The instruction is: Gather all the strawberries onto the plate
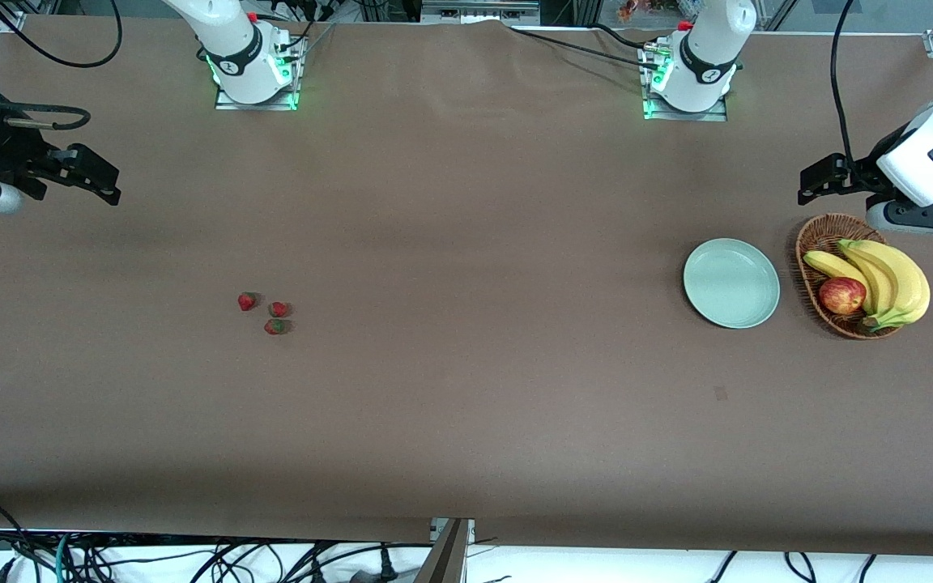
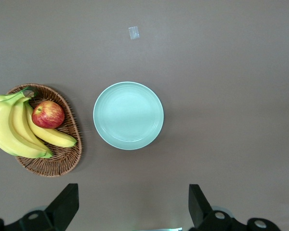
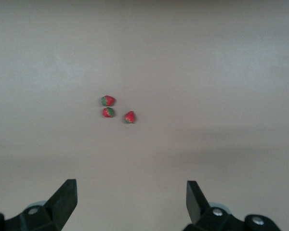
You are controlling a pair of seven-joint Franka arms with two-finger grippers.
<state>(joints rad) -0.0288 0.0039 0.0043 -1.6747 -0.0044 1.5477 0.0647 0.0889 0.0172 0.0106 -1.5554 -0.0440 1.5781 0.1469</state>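
Strawberries (image 1: 267, 312) may roll from a careless pinch, well apart from the plate (image 1: 730, 282); left gripper (image 1: 808, 185) and right gripper (image 1: 102, 182) hover wide-open, empty.

Three strawberries (image 1: 266, 312) – one plate (image 1: 730, 282), one basket (image 1: 811, 243), one apple (image 1: 841, 295) – several bananas (image 1: 888, 275)

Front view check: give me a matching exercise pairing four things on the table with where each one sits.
Things:
1. strawberries
2. plate
3. apple
4. right gripper

Places:
A. in the wicker basket with the bananas
B. bare, beside the basket
C. open, in the air at the right arm's end of the table
D. clustered on the tablecloth, toward the right arm's end

Pairs: 1-D, 2-B, 3-A, 4-C
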